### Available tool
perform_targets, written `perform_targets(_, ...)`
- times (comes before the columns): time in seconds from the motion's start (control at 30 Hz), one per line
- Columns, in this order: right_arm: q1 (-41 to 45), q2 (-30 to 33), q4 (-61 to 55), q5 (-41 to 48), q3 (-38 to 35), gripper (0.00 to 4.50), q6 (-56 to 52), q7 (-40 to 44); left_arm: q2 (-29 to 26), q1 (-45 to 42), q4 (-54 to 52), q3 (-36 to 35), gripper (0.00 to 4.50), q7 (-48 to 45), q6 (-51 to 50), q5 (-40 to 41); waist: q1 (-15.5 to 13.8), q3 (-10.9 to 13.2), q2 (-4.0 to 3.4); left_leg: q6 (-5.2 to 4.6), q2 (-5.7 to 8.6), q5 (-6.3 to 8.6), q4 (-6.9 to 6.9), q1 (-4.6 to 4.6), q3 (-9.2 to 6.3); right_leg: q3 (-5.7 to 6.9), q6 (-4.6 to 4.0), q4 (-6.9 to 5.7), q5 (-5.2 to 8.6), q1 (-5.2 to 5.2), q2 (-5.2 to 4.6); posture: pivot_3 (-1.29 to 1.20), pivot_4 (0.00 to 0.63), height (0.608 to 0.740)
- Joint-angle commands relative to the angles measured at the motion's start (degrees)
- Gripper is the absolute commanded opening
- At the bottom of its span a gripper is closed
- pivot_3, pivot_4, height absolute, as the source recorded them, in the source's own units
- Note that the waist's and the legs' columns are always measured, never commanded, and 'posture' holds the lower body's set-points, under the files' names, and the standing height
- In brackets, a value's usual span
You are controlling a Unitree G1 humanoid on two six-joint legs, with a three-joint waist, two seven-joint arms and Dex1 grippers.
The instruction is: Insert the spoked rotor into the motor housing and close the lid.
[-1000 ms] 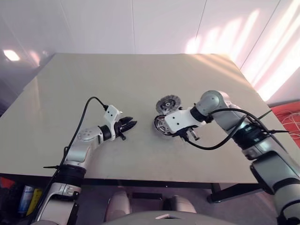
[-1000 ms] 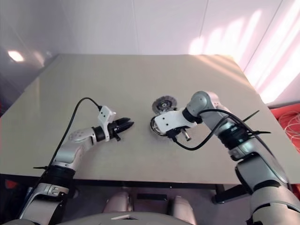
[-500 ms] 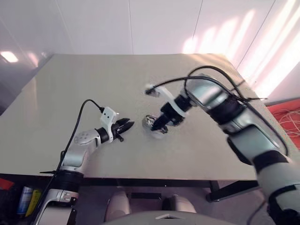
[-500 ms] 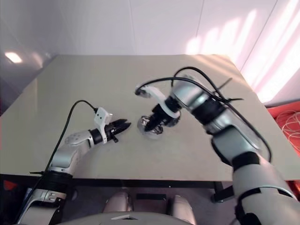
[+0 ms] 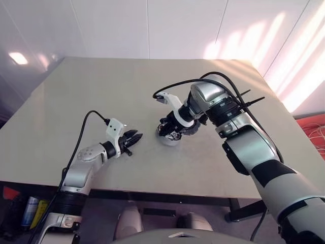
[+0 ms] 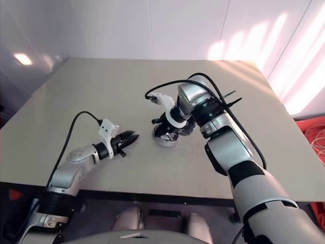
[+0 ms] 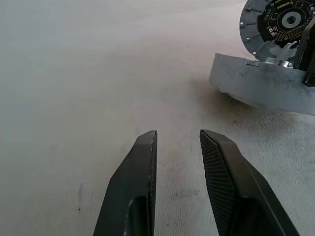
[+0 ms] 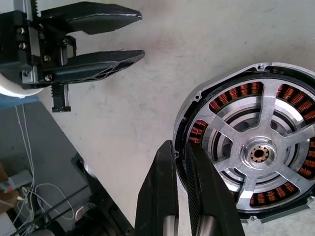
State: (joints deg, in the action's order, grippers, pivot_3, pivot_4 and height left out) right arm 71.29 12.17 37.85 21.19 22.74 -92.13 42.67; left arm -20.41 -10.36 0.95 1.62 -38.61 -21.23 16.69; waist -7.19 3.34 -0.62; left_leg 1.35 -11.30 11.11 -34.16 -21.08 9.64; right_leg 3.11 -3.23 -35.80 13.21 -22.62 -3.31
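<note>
Here, spoked rotor (image 8: 258, 153) inside motor housing (image 8: 193, 105), beside right gripper (image 8: 179, 158).

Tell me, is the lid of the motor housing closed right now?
No, the lid stands up on edge above the motor housing, whose copper windings and the spoked rotor inside lie uncovered.

The right gripper (image 8: 180, 150) is seen with its fingers pressed together, tips at the rim of the motor housing (image 8: 197, 130). The spoked rotor (image 8: 258, 153) is seated inside the coppery windings. The left gripper (image 8: 133, 34), slightly parted, is seen above the table (image 8: 157, 78).
</note>
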Motion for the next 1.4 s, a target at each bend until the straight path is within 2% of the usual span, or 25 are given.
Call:
perform_targets(0.03,2.8,-1.3,3.1,3.4,-3.4,0.01,-0.4,-7.0,-0.6,-0.4,-2.3,-1.1,1.49,0.1,0.4,0.7,0.0,0.0,0.00,0.02,0.00,-0.01,0.00,0.00,0.00,0.00,0.01,-0.01,-0.01,0.00,0.00,0.00,0.000,0.740)
perform_targets(0.2,3.3,-3.6,4.6,8.3,-7.8,0.01,-0.4,-14.9,-0.6,-0.4,-0.3,-1.2,1.49,-0.4,2.1,0.3,0.2,0.0,0.00,0.04,-0.02,-0.02,0.07,-0.01,-0.01,0.00,-0.04,-0.03,-0.05,-0.08,0.03,0.00,0.000,0.740)
perform_targets(0.43,1.3,-3.9,1.1,16.5,-8.5,0.01,-0.4,-21.3,-0.7,-1.0,1.6,-1.2,1.49,-0.6,3.5,0.1,0.5,0.0,0.00,0.05,-0.03,-0.03,0.17,-0.05,0.01,0.00,-0.31,-0.01,-0.20,-0.19,0.07,0.00,0.000,0.740)
perform_targets(0.7,-0.2,-3.0,-2.7,21.7,-8.8,2.62,-0.4,-28.5,-0.8,-1.5,2.9,-1.1,1.49,-0.6,4.5,0.0,0.3,0.0,0.00,0.07,-0.02,-0.04,0.21,-0.10,0.02,0.00,-0.29,0.02,-0.21,-0.24,0.07,0.00,0.000,0.740)
perform_targets(0.87,1.9,-2.6,-3.4,26.3,-9.7,4.37,-0.4,-30.9,-0.8,-2.0,3.5,-1.1,1.49,-0.8,4.7,0.1,0.3,0.0,0.00,0.07,-0.01,-0.04,0.21,-0.10,0.02,0.00,-0.21,0.02,-0.16,-0.24,0.06,0.00,0.000,0.740)
perform_targets(1.0,4.1,-3.4,-6.9,24.0,-15.7,4.44,0.1,-31.5,-0.8,-2.4,4.0,-1.0,1.49,-1.1,4.9,0.1,0.3,0.0,0.00,0.08,-0.01,-0.04,0.22,-0.13,0.02,-0.01,-0.16,0.02,-0.14,-0.26,0.07,0.00,0.000,0.740)
perform_targets(1.13,5.5,-1.9,-10.5,21.2,-18.8,4.44,5.7,-27.3,-0.6,-3.1,4.5,-0.9,1.49,-1.6,4.6,0.4,0.2,0.0,0.01,0.09,-0.01,-0.04,0.23,-0.16,0.02,-0.01,-0.08,0.02,-0.16,-0.31,0.07,0.00,0.000,0.740)
perform_targets(1.2,4.7,1.8,-12.4,18.9,-17.4,4.44,12.7,-21.3,-0.5,-3.7,4.6,-0.9,1.49,-1.9,4.1,0.7,0.0,0.0,0.03,0.09,0.01,-0.04,0.23,-0.16,0.02,-0.01,0.06,0.03,-0.07,-0.29,0.06,0.00,0.000,0.740)
perform_targets(1.3,1.2,10.8,-16.6,10.5,-12.0,4.44,29.1,-12.3,-0.6,-4.7,5.8,-0.7,1.49,-2.6,4.3,0.6,-0.8,0.0,0.15,0.08,0.05,-0.04,0.20,-0.19,0.01,0.00,0.09,0.06,-0.06,-0.21,0.01,0.00,0.000,0.740)
perform_targets(1.37,-1.8,16.7,-17.8,1.9,-7.2,4.44,41.0,-9.3,-0.6,-5.4,7.0,-0.6,1.49,-3.1,4.7,0.3,-1.3,0.0,0.21,0.07,0.10,-0.04,0.14,-0.20,0.00,-0.01,0.17,0.08,-0.08,-0.16,-0.03,0.00,0.000,0.740)
perform_targets(1.4,-2.9,18.8,-16.6,0.5,-7.7,4.44,43.1,-8.4,-0.6,-5.8,7.7,-0.5,1.49,-3.4,4.9,0.2,-1.3,0.0,0.20,0.06,0.13,-0.03,0.10,-0.21,0.00,-0.02,0.21,0.09,-0.12,-0.12,-0.04,0.00,0.000,0.740)
